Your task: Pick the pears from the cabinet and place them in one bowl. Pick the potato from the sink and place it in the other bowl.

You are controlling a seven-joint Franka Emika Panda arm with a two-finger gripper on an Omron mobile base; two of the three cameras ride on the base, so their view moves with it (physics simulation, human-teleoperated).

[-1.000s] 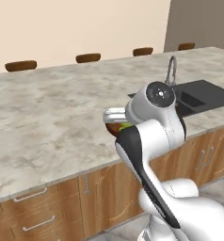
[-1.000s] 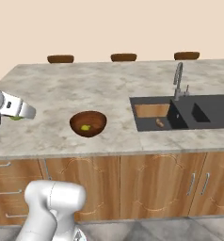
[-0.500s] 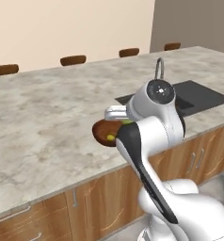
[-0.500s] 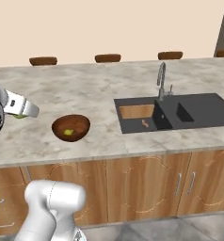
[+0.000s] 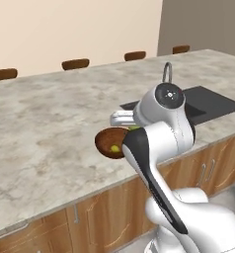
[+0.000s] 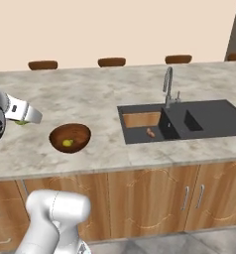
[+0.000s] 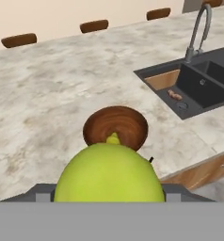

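Going left to right in the hand view, the worktop [image 7: 48, 84] runs bare and marbled on the left. In the middle, the end effector [image 7: 108, 190] is clamped on a bright yellow-green pear [image 7: 108, 176], which swells up from between the two tips. Straight ahead of the end effector and lower lies the wooden bowl [image 7: 116, 126], its glossy inside partly hidden behind the held fruit. In the right base view, a second small pear [image 6: 67, 143] rests inside that bowl [image 6: 70, 137], just right of and below the held pear [image 6: 23, 122]. Further right of the end effector and well apart from it is the black sink [image 7: 198, 84], with the potato [image 7: 175, 95] lying in its near basin, its long axis running roughly along the basin floor.

The coming move, as I judge it, turns on one relation: the bowl sits forward of and beneath the held pear, so the end effector needs to travel ahead and lower before letting go.
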